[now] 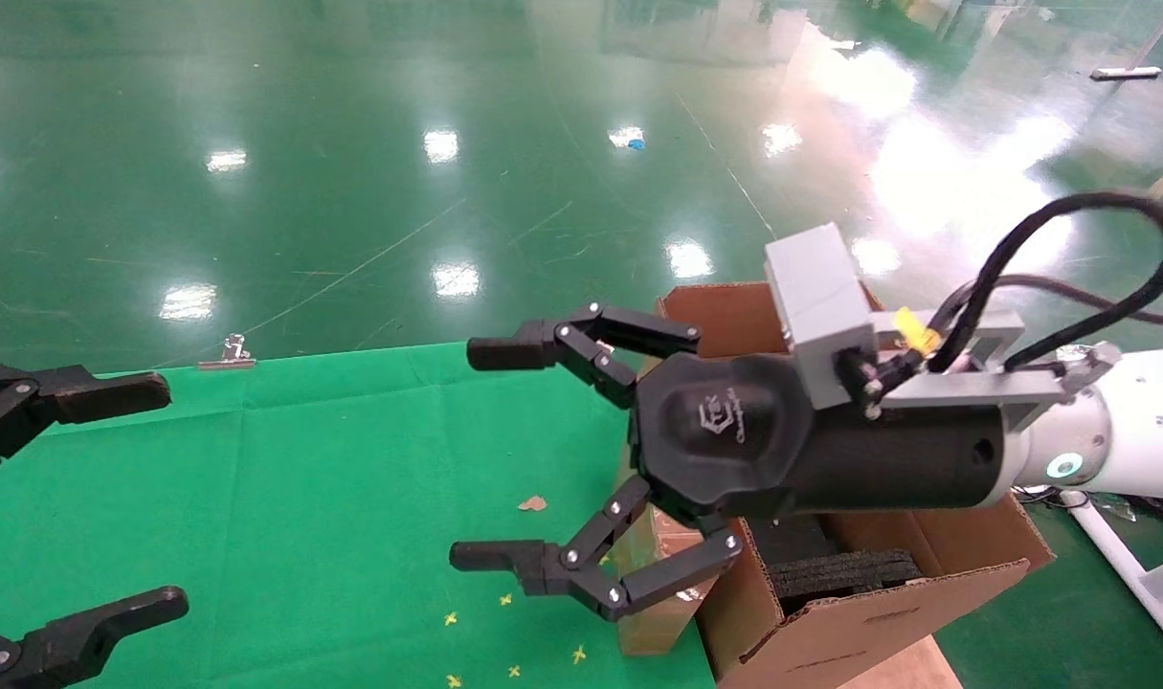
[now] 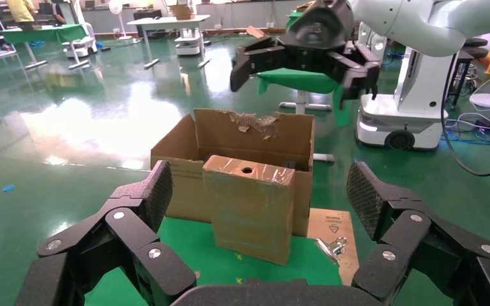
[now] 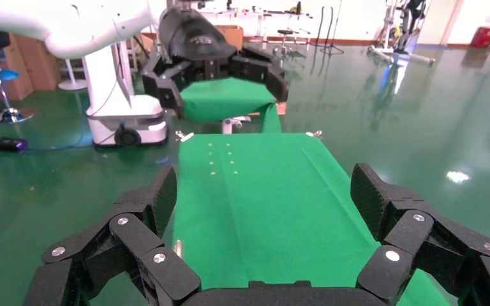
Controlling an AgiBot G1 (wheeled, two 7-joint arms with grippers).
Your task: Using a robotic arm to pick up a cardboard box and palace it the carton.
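The cardboard box (image 2: 250, 209), small, brown and taped, with a round hole in its top face, stands upright on the green cloth (image 1: 351, 478) against the carton (image 2: 230, 137). In the head view only its lower part (image 1: 653, 627) shows behind my right gripper. The carton (image 1: 830, 612) stands at the table's right end, with black foam inside. My right gripper (image 1: 480, 455) on the white arm is open and empty, held above the cloth just left of the box. It also shows in the left wrist view (image 2: 303, 76) above the carton. My left gripper (image 1: 155, 498) is open and empty at the left edge.
A metal binder clip (image 1: 227, 354) sits on the cloth's far edge and another (image 2: 332, 245) lies beside the box on a brown board (image 2: 335, 223). A small brown scrap (image 1: 533, 503) and yellow marks lie on the cloth. Glossy green floor surrounds the table.
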